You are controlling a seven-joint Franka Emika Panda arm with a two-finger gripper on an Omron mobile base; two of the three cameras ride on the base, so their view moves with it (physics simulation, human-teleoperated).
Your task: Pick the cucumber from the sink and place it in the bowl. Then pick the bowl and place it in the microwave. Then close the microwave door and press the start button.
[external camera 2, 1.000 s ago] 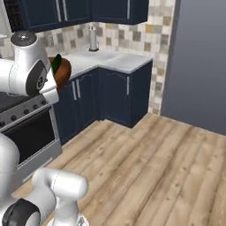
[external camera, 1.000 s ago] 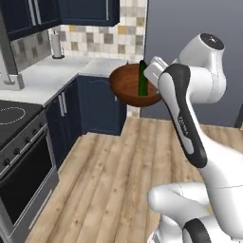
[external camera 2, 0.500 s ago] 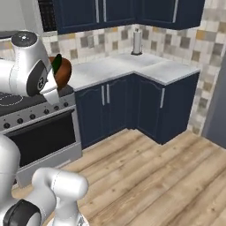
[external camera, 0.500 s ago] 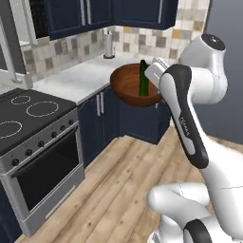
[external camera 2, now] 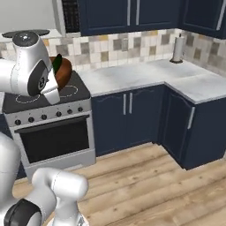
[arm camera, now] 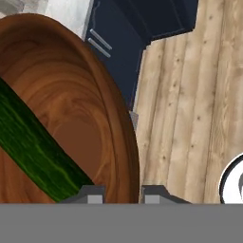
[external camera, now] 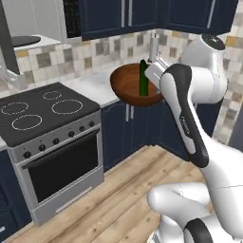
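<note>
The reddish-brown wooden bowl [external camera: 129,86] hangs in the air over the counter edge, tilted, with the dark green cucumber [external camera: 143,79] leaning inside it. My gripper [arm camera: 122,193] is shut on the bowl's rim [arm camera: 124,142], one finger inside and one outside. In the hand view the cucumber [arm camera: 33,152] lies across the bowl's inside. From the right base view the bowl [external camera 2: 64,70] shows behind my arm, above the stove. The microwave [external camera: 28,28] sits high at the left, open, with its dark turntable [external camera 2: 32,33] and black keypad [external camera 2: 69,15]. The sink is out of view.
A black-top stove with oven [external camera: 45,111] stands below the microwave. A pale marble counter [external camera 2: 145,75] on navy cabinets runs right into a corner, with a paper towel roll [external camera 2: 178,48] on it. Wooden floor [external camera 2: 167,185] lies open ahead.
The whole picture has shifted: the base has turned, so the stove and microwave have come more fully into view. The bowl with the cucumber stays held in the same place relative to my arm.
</note>
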